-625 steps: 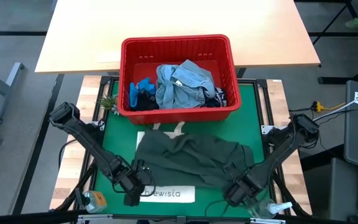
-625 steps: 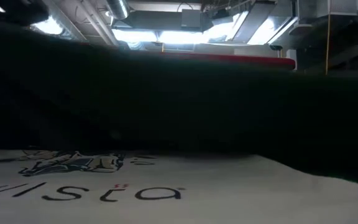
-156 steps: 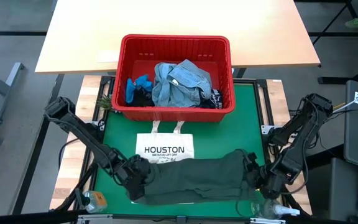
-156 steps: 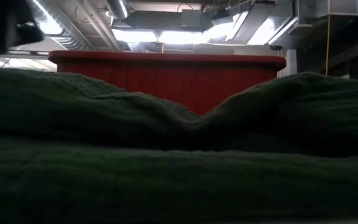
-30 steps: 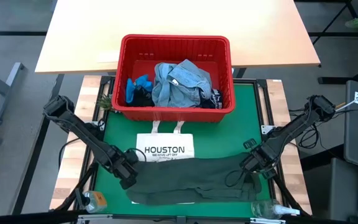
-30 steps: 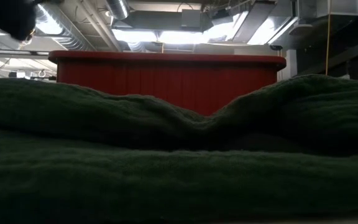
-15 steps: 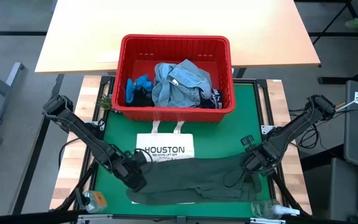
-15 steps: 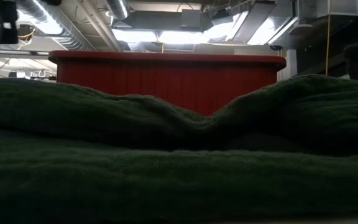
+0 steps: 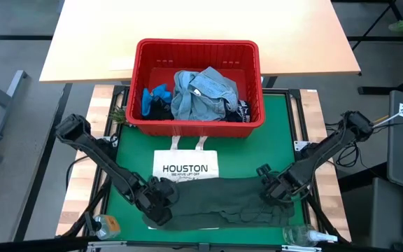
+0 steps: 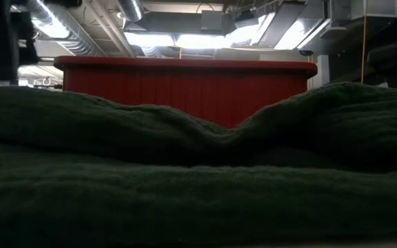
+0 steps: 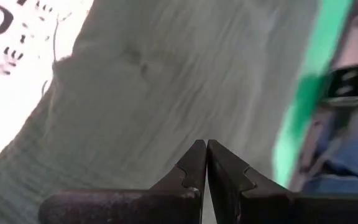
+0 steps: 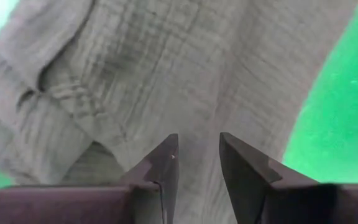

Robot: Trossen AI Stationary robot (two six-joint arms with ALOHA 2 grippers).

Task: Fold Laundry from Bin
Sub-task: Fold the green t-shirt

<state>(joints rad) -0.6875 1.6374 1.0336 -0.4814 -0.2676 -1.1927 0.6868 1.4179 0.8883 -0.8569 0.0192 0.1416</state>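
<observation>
A dark green garment point(image 9: 219, 203) lies folded into a long band across the near part of the green mat point(image 9: 285, 133), its far edge over the white tote bag point(image 9: 185, 162). My left gripper point(image 9: 161, 197) is shut, with nothing between its fingers point(image 11: 205, 152), and points down over the garment's left end point(image 11: 166, 81). My right gripper point(image 9: 270, 187) is open over the garment's right end point(image 12: 166, 68). The red bin point(image 9: 198, 47) stands at the far side with a light blue denim shirt point(image 9: 205, 94), a bright blue piece point(image 9: 156, 98) and dark pieces inside.
The low view is filled by the green garment point(image 10: 198, 172), with the bin's wall point(image 10: 185, 86) behind it. A small bottle point(image 9: 107, 225) stands at the near left corner and a clear one point(image 9: 306, 234) at the near right. A small plant point(image 9: 121, 113) sits left of the bin.
My left gripper has moved a little and turned, staying over the garment's left end. My right gripper has moved toward the bin, over the garment's right end. The garment was loosely spread before and is now folded into a long band.
</observation>
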